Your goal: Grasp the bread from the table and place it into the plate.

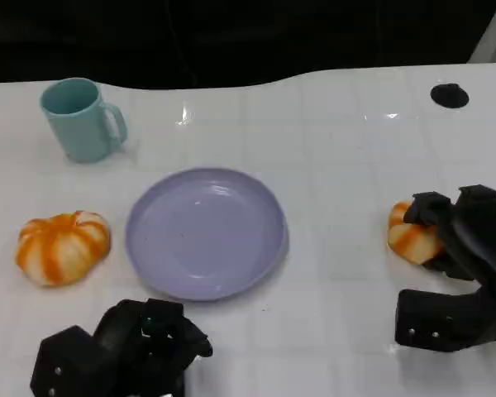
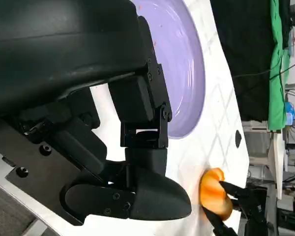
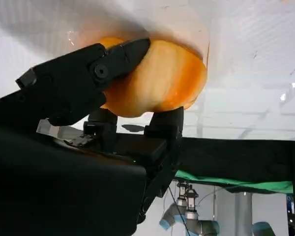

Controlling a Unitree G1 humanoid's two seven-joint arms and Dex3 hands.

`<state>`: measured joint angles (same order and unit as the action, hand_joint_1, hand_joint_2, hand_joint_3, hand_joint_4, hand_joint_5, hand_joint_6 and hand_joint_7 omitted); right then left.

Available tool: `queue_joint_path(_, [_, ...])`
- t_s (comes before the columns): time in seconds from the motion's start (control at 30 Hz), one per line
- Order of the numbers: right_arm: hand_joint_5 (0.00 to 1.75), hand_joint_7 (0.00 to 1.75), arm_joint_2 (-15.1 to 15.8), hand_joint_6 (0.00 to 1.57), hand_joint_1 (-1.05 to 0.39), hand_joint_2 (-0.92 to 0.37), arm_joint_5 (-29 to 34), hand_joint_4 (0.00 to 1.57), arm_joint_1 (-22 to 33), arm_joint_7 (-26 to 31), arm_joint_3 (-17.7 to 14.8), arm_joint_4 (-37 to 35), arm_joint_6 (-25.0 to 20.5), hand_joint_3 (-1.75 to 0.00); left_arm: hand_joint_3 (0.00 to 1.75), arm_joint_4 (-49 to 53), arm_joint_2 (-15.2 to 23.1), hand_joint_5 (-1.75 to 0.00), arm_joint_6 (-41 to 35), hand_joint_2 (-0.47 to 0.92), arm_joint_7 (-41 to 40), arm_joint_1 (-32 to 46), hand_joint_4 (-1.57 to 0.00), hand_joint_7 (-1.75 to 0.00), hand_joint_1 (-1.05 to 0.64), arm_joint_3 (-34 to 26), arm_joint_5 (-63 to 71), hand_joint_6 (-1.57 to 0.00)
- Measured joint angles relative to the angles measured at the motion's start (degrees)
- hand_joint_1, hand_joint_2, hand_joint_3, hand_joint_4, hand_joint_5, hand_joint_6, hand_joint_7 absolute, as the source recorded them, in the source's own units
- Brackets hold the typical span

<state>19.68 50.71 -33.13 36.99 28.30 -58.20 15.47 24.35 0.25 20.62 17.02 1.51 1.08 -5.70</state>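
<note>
Right wrist view shows the right hand [image 3: 113, 108] clasping the bread [image 3: 157, 81], a rounded orange-striped loaf on the table [image 1: 355, 149] right of the plate [image 1: 205, 231]; judged light, soft and crushable, best held gently across its broad flanks; left hand [image 1: 120, 351] curled, holding nothing

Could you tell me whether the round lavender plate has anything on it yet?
Empty. The round lavender plate shows only bare surface in the head view; the right hand grips one orange-striped bread roll beside it on the white table.
</note>
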Motion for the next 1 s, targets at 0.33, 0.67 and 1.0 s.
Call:
queue_joint_path(0.33, [1.75,1.75,-0.01,0.66,-0.21,-0.45,-0.04,0.89,-0.55,4.43,1.82,-1.15,1.95,-0.91,0.67,0.0,-0.02,-1.2,-0.01,0.54,0.0,0.0,-1.57,-0.66,-1.05,-0.02,0.13,-1.46])
queue_joint_path(0.67, [1.75,1.75,0.0,0.7,-0.18,-0.33,0.26,0.95,-0.55,8.15,2.3,2.18,3.61,-1.14,0.67,0.03,-0.02,-1.19,0.01,0.55,-0.03,0.0,-1.57,-0.66,-1.05,0.01,0.33,-1.47])
queue_joint_path(1.0, [1.75,1.75,-0.61,0.77,-0.19,-0.34,-2.08,1.0,-0.46,7.81,1.82,10.89,9.3,-1.35,0.67,0.02,-0.09,-1.19,-0.02,0.55,-0.11,0.0,-1.57,-0.66,-1.05,0.06,0.42,-1.46])
